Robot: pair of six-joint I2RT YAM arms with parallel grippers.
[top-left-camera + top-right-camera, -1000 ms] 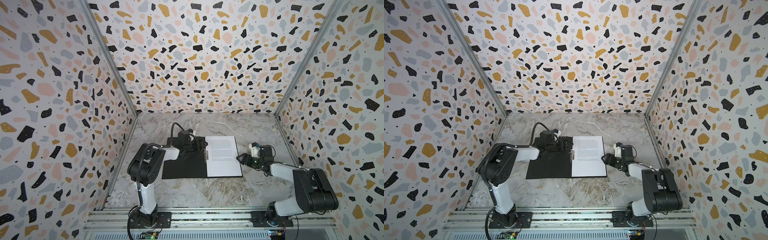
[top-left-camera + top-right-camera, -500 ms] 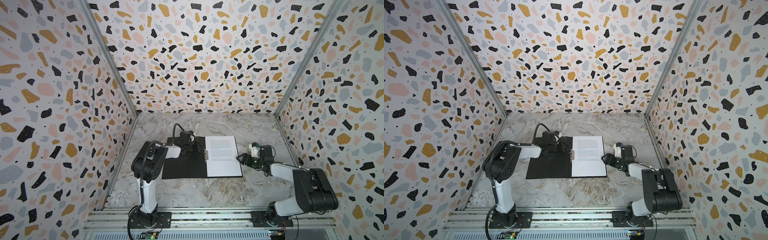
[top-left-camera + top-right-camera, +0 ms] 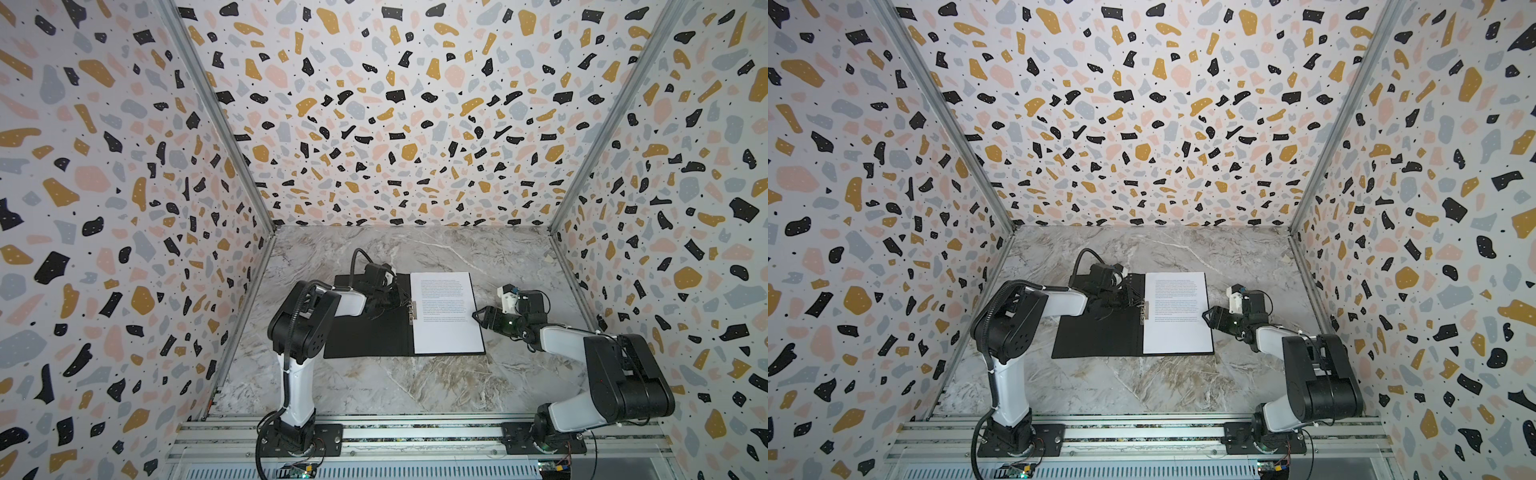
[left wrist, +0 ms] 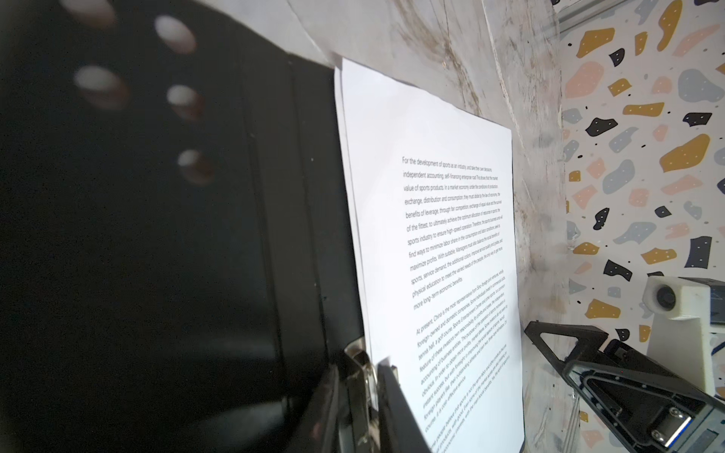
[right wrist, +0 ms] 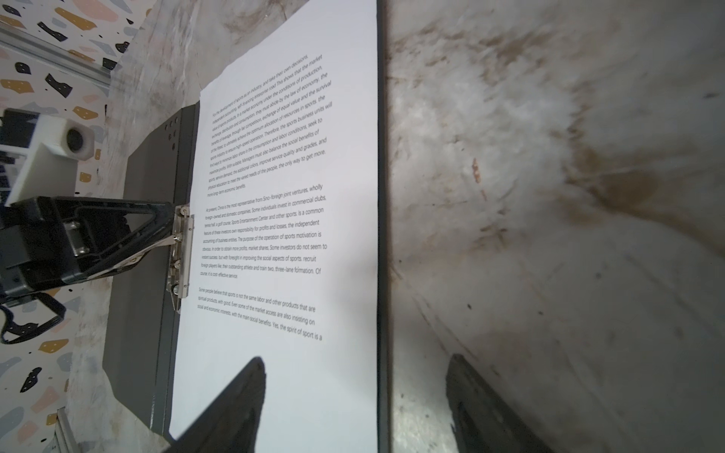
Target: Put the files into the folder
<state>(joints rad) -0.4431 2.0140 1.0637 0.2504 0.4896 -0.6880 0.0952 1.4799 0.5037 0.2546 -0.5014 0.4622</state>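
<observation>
1. A stack of white paper sheets (image 3: pixel 446 316), printed "For the development of sports", lies inside the open black folder (image 3: pixel 365 336).
2. Left gripper (image 5: pixel 172 231) pinches its metal spine clip (image 5: pixel 181 251).
3. Right gripper (image 3: pixel 477 314) gapes wide astride the stack's edge.

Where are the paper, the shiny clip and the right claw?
paper (image 3: pixel 449 338): in a top view, blank lower part of the top sheet.
clip (image 5: pixel 182 251): right wrist view, middle of its metal bar.
right claw (image 3: pixel 478 316): in a top view, between its fingertips.
</observation>
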